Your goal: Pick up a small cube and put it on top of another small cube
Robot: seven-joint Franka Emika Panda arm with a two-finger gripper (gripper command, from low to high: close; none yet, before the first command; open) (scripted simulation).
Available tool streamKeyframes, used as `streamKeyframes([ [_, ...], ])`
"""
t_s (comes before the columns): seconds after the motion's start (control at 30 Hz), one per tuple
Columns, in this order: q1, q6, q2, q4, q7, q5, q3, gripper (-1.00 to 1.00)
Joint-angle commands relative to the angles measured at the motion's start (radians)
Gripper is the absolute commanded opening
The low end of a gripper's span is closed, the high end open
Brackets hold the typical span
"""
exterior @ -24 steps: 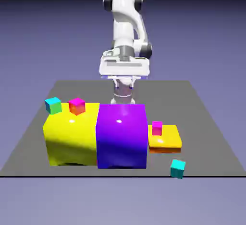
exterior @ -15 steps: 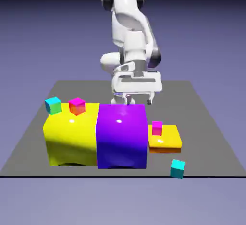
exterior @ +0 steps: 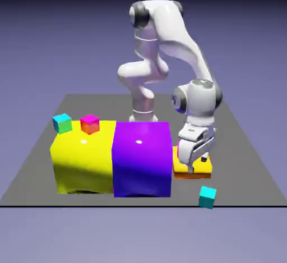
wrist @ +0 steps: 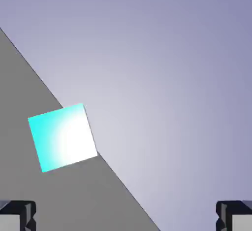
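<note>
The small cube (exterior: 207,197) is plain teal and sits on the grey table near its front edge, at the exterior view's right. My gripper (exterior: 197,164) hangs open above and just behind it, over the low orange slab (exterior: 202,170), with nothing between its fingers. In the hand view the small cube (wrist: 62,136) lies left of centre, right at the table's edge, well ahead of my gripper (wrist: 126,217). Both grey fingertips (wrist: 17,215) show far apart in the bottom corners.
A big yellow block (exterior: 83,158) and a big purple block (exterior: 141,158) stand side by side. On the yellow block rest a cyan-topped cube with a green side (exterior: 62,123) and a magenta-topped red cube (exterior: 89,124). The table's front edge (exterior: 140,205) runs close to the teal cube.
The arm has swung from behind the purple block to the exterior view's right and down, so the hand now hangs over the orange slab. The cubes have not moved.
</note>
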Motion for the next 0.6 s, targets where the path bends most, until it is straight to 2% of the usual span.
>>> streamKeyframes([
  [0.0, 0.015, -0.021, 0.036, 0.027, -0.021, -0.003, -0.001, 0.00],
  [0.17, 0.070, -0.094, 0.164, 0.124, -0.095, -0.014, -0.005, 0.00],
  [0.3, 0.066, 0.033, 0.306, 0.138, -0.089, -0.020, -0.010, 0.00],
  [0.33, 0.066, 0.033, 0.306, 0.138, -0.089, -0.020, -0.010, -1.00],
  [0.5, 0.069, -0.094, 0.161, 0.121, -0.094, -0.014, -0.004, -1.00],
  [0.57, 0.064, -0.105, 0.088, 0.058, -0.077, -0.008, 0.009, -1.00],
])
